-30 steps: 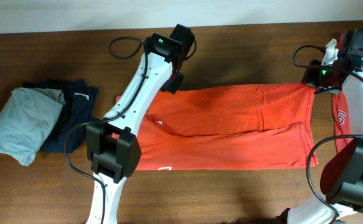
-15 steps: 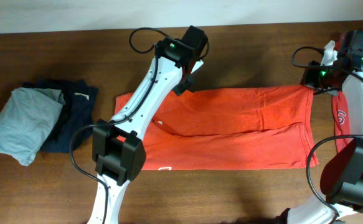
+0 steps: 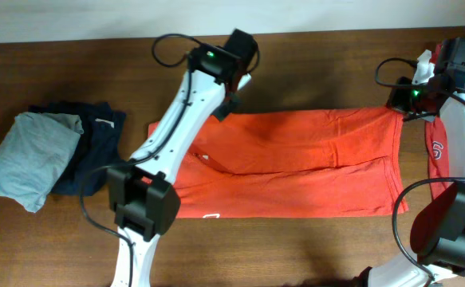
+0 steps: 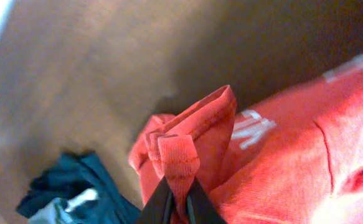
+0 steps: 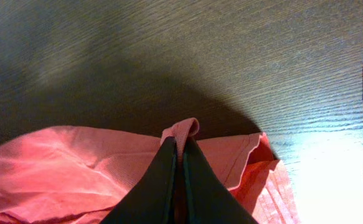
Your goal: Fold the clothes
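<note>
Overhead, you have the orange-red T-shirt spread lengthwise across the middle of the desk, with a long crease running from its 9 o'clock side to its 3 o'clock side and a small white mark on its 6 o'clock edge. Your left gripper sits at the shirt's 11 o'clock edge, and your right gripper at its 1 o'clock corner. In the left wrist view, the left gripper is pinched narrow on a bunched fold of the shirt's hem, which stands up between the fingers; white print shows on the cloth just behind it. In the right wrist view, the right gripper is closed tight on a small loop of the shirt's edge — the cloth fans out to either side over the dark wood. A second orange-red shirt with white print lies at the desk's 3 o'clock edge, partly under your right arm. At 9 o'clock, well apart from the spread shirt, a light-grey folded garment rests partly on a dark navy folded garment — the navy one also shows at 7 o'clock in the left wrist view.
</note>
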Robot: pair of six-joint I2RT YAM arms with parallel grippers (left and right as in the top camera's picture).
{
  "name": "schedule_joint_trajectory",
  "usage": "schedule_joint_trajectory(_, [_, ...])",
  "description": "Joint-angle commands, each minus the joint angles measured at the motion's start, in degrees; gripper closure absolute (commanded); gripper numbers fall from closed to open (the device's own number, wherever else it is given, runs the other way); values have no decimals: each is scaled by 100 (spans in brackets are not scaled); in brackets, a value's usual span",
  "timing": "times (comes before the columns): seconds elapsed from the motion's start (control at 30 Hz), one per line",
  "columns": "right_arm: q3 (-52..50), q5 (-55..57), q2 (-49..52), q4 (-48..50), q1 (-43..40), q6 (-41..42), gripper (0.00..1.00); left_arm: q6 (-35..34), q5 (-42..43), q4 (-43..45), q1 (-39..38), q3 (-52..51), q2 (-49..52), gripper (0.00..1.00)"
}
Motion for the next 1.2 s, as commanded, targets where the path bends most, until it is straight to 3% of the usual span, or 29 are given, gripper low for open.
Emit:
schedule_joint_trajectory(0.0, [-9, -74, -221, -13, -17, -55, 96, 396, -151, 205, 59, 17, -293, 91])
schedule_joint_trajectory(0.13, [-9, -74, -238, -66, -17, -55, 96, 417, -153, 190, 48, 17, -372, 100])
schedule_joint_trajectory(0.27, [-9, -74, -284, -63, -17, -55, 96, 63, -114, 39, 151, 15, -610, 99])
schedule_joint_trajectory(0.43, [-9, -72, -358, -70, -17, -55, 96, -216, 540, 46, 411, -251, -1008, 99])
schedule_joint_trajectory(0.63, [-9, -74, -409, -61, -17, -55, 96, -402, 686, 1032, 605, -2133, -2149, 99])
schedule_joint_trajectory(0.73, [-9, -74, -409, -33, -17, -55, 96, -822, 686, 1384, 597, -2861, -2498, 100])
schedule_joint_trajectory(0.87, [-9, -74, -409, -28, -17, -55, 96, -1200, 688, 1856, 592, -3294, -2496, 99])
schedule_joint_trajectory(1.17, [-9, 494, -409, 87, -24, -79, 96, -1322, 686, 2736, 584, -4022, -2232, 100])
